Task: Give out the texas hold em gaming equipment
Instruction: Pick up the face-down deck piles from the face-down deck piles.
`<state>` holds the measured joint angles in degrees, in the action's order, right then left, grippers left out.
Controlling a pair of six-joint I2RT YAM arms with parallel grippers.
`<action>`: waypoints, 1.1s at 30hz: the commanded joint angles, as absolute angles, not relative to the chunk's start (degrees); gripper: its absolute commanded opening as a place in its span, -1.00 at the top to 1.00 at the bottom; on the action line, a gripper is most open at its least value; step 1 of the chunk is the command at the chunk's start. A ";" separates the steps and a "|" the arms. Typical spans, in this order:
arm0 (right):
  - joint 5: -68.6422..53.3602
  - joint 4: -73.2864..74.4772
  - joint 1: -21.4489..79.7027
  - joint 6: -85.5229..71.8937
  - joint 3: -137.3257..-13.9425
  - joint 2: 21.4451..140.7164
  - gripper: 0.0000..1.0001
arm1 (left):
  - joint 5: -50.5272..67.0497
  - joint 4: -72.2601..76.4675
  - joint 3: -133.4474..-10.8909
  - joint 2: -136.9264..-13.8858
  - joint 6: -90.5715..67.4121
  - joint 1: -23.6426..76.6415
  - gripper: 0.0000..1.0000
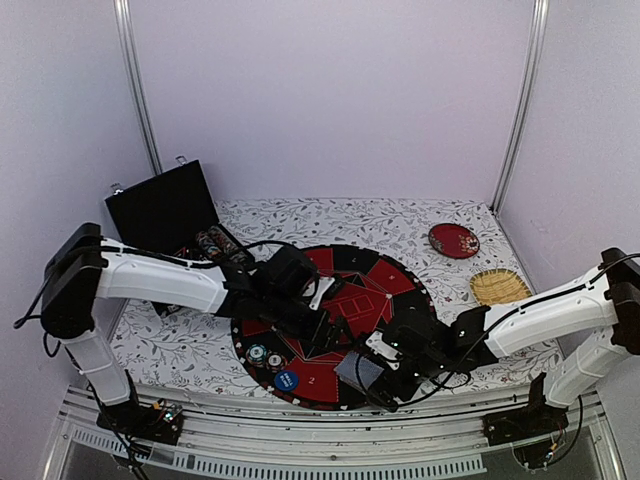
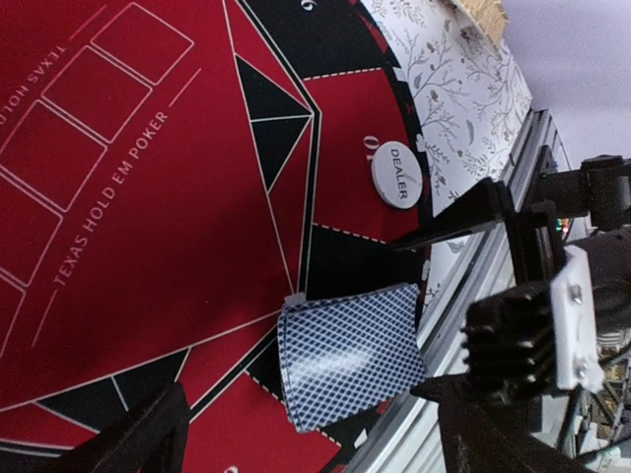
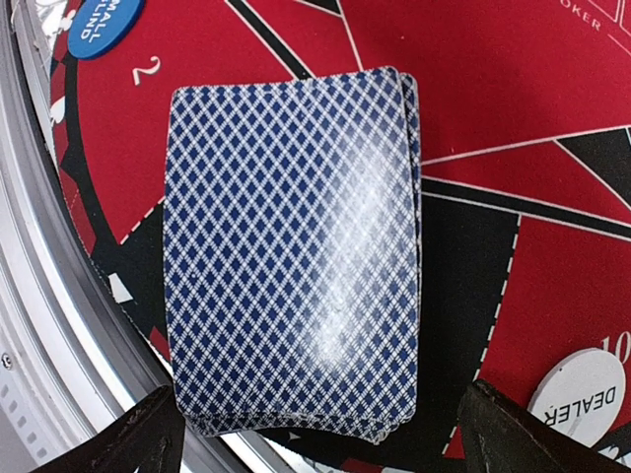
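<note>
A deck of playing cards [image 1: 360, 372] with blue-patterned backs lies face down at the near edge of the round red and black poker mat [image 1: 345, 290]. My right gripper [image 3: 320, 445] is open, its jaws either side of the near end of the deck [image 3: 291, 246] without touching it. My left gripper [image 2: 315, 445] is open and empty, hovering over the mat with the deck [image 2: 345, 355] just ahead. A white DEALER button [image 2: 396, 174] lies beside the deck. A blue SMALL BLIND disc [image 1: 286, 381] and two striped chips [image 1: 265, 357] lie on the mat's near left.
An open black case [image 1: 165, 210] holding chips stands at the back left. A dark red plate [image 1: 453, 240] and a straw-coloured mat [image 1: 498, 287] lie at the right. The metal front rail [image 1: 300, 430] runs just below the deck. The arms nearly meet over the mat.
</note>
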<state>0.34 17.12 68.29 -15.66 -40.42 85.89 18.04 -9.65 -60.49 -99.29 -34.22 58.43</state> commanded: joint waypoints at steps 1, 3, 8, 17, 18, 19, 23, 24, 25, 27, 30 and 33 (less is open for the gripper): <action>1.01 13.54 68.09 -16.31 -39.47 84.28 -0.98 | 19.46 -8.46 -64.59 -104.83 -34.21 59.47 -0.81; 1.52 13.81 68.06 -16.18 -39.56 84.31 -0.98 | 18.84 -10.35 -66.64 -106.86 -33.56 59.98 -0.82; 1.59 14.44 68.04 -17.20 -39.06 83.26 -0.98 | 16.78 -13.32 -66.14 -108.46 -32.65 61.26 -0.76; 1.96 14.11 68.03 -18.14 -38.58 82.68 -0.98 | 16.29 -13.78 -66.32 -111.14 -31.61 62.90 -0.64; 2.00 13.95 68.03 -18.18 -38.55 82.94 -0.98 | 15.69 -14.70 -66.66 -111.69 -31.41 62.92 -0.63; 2.02 13.89 68.05 -18.32 -38.51 83.03 -0.98 | 14.80 -15.69 -66.85 -112.04 -31.16 62.85 -0.61; 2.02 14.04 68.05 -18.57 -38.55 83.11 -0.98 | 12.53 -16.43 -66.60 -112.15 -30.70 62.89 -0.44; 2.03 14.10 68.03 -18.55 -38.55 83.02 -0.98 | 12.32 -16.67 -66.76 -114.00 -30.63 62.88 -0.39; 2.02 14.19 68.05 -18.55 -38.57 82.91 -0.98 | 12.16 -16.86 -66.86 -114.35 -30.55 62.91 -0.34; 2.07 14.38 68.04 -18.46 -38.63 82.87 -0.98 | 11.87 -17.09 -66.52 -114.16 -30.33 62.91 -0.23; 2.51 14.75 68.03 -18.69 -38.58 82.67 -0.98 | 11.20 -16.92 -65.50 -113.33 -30.40 62.89 -0.13; 2.80 15.47 68.03 -18.98 -38.53 82.12 -0.98 | 11.23 -16.90 -64.88 -113.26 -30.25 62.77 0.02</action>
